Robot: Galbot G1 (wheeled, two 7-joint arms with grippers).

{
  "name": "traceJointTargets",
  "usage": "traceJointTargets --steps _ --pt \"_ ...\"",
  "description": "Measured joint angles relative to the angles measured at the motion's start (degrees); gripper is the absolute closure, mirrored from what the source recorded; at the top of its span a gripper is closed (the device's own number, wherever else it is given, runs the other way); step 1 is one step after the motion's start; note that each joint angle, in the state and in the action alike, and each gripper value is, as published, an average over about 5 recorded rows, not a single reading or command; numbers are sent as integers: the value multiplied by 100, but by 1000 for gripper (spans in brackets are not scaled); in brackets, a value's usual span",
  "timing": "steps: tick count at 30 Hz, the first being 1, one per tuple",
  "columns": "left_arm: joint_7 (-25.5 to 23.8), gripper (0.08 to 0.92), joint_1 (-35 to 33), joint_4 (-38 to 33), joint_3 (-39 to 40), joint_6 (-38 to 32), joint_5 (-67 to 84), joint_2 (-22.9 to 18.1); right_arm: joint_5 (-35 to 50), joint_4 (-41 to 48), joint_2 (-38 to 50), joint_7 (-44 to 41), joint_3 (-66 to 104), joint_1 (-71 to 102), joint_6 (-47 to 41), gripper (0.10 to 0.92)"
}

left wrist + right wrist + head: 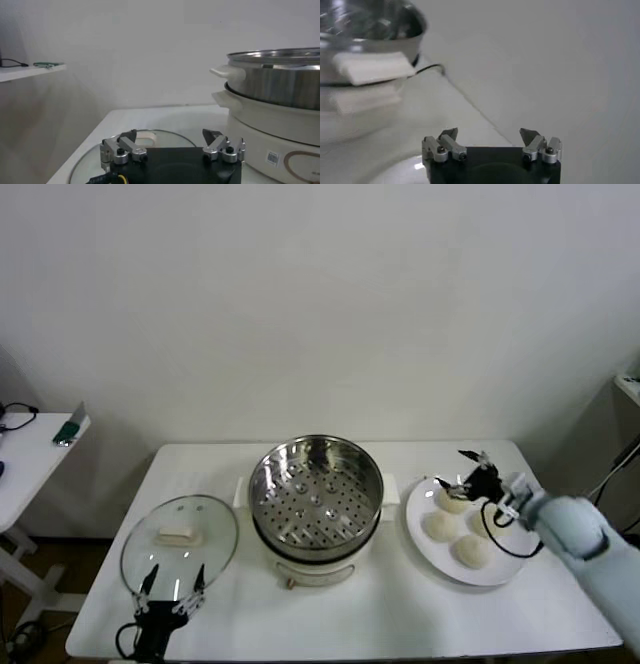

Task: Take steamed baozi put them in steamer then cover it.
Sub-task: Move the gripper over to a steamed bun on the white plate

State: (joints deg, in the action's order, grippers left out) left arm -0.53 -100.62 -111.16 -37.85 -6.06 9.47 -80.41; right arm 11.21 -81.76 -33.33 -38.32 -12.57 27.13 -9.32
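Baozi: three seen on a white plate at the counter's right side, a fourth not clearly seen near the right hand. Right hand over the plate's far edge, high above it, fingers spread apart, nothing held. Steamer mid-counter, uncovered, perforated tray bare, on a cream base. Cover lies flat on the counter left of the steamer, cream handle up. Left hand at the cover's near edge, fingers apart, holding nothing. Side table far left with a small green item.
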Motion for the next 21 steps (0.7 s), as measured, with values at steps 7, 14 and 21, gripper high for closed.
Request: traceJointTargets --steps 7,14,21 --pt "-10 177 9 22 4 -27 -13 -6 -269 1121 -22 -1431 -2596 -2497 589 203" --pt "-22 177 57 73 6 -49 -15 -18 -366 2056 -425 -2142 -4301 -3842 800 203" --pt "-27 177 109 138 -27 -63 5 -10 -415 2824 -941 -2424 -4865 -4193 865 203"
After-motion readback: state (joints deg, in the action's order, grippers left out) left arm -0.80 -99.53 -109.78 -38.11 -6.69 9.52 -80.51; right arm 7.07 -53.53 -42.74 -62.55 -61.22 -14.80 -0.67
